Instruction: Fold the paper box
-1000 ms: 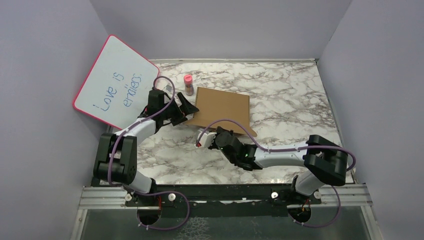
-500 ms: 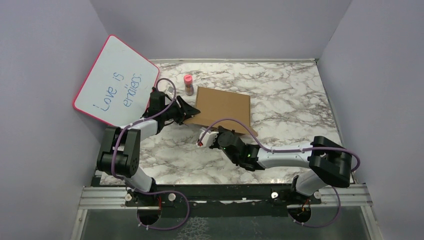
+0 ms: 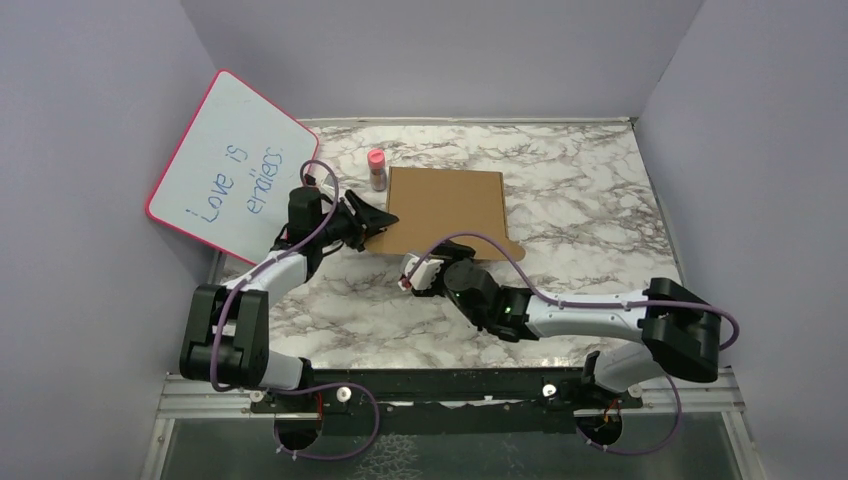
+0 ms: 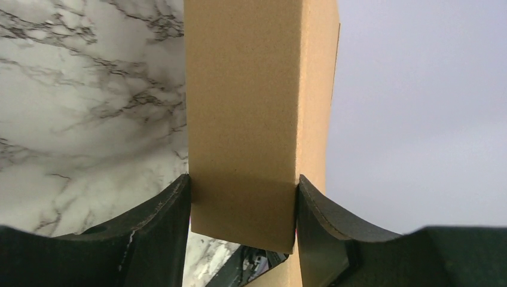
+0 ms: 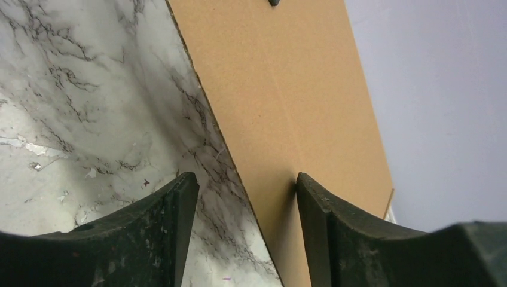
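Your left jaws pinch a flap of the box (image 3: 445,210) on the worktop (image 3: 580,190); your right jaws, spread, straddle its near edge. Left of both, the whiteboard (image 3: 225,165) reads roughly "Love is endless".

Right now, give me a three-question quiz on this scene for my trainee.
1. True or false: the left gripper is shut on the box.
2. What stands by the box's far left corner? A) pink-capped bottle B) cup C) tape
3. Fill in: the ___ gripper is open.
Key: 1 true; 2 A; 3 right gripper.
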You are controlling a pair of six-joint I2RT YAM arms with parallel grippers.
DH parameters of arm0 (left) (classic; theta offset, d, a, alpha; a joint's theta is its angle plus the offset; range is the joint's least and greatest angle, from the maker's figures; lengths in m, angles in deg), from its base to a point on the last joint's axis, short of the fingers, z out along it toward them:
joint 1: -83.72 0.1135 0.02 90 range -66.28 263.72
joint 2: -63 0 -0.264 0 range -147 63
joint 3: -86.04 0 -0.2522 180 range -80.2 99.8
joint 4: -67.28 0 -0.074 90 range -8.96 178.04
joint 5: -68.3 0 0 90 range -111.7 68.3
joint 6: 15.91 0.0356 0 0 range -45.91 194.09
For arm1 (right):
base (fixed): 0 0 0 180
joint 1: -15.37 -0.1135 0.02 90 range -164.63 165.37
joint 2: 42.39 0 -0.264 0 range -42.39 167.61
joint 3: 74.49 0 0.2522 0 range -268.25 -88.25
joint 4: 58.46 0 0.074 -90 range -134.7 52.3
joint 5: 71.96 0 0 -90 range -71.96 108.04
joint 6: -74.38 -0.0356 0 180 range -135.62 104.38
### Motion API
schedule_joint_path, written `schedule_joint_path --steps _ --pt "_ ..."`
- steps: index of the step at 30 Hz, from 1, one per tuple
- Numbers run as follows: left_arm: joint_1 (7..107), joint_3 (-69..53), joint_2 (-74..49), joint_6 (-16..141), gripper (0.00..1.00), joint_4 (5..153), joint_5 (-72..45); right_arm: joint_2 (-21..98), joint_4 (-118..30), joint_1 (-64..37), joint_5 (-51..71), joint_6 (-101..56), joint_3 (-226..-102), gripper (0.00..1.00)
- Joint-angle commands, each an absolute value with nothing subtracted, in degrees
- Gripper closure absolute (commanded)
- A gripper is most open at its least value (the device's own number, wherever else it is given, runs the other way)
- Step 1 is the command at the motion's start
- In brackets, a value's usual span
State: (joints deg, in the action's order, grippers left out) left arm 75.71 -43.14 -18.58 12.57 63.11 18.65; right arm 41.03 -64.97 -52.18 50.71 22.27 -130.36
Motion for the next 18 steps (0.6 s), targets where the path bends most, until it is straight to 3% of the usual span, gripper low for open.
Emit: schedule_joint_path --steps 1,6,7,8,9,18 --pt "75.7 -43.6 -13.2 7.5 0.74 60.9 18.5 35.3 -59.8 -52.3 47.5 19.2 -132.6 0.31" --pt "75.8 -42.4 -10.8 9.9 0.74 68.3 15.6 34.0 -56.6 -52.4 45.7 21.5 -133.6 0.21" --pt "75.8 -42.5 -10.4 9.6 0.74 68.8 15.3 34.7 -56.6 -52.4 45.9 22.2 -133.8 0.17" --pt "75.8 -42.5 -10.0 9.4 0.74 69.0 15.1 35.6 -56.7 -52.4 46.5 22.7 -134.1 0.04" --pt "75.8 -42.4 -9.6 9.2 0.74 69.4 15.0 36.7 -57.0 -52.4 47.6 23.4 -134.4 0.0" --pt "75.8 -40.1 -8.7 8.3 0.72 74.3 14.0 44.3 -66.4 -52.6 53.6 32.8 -134.5 0.0"
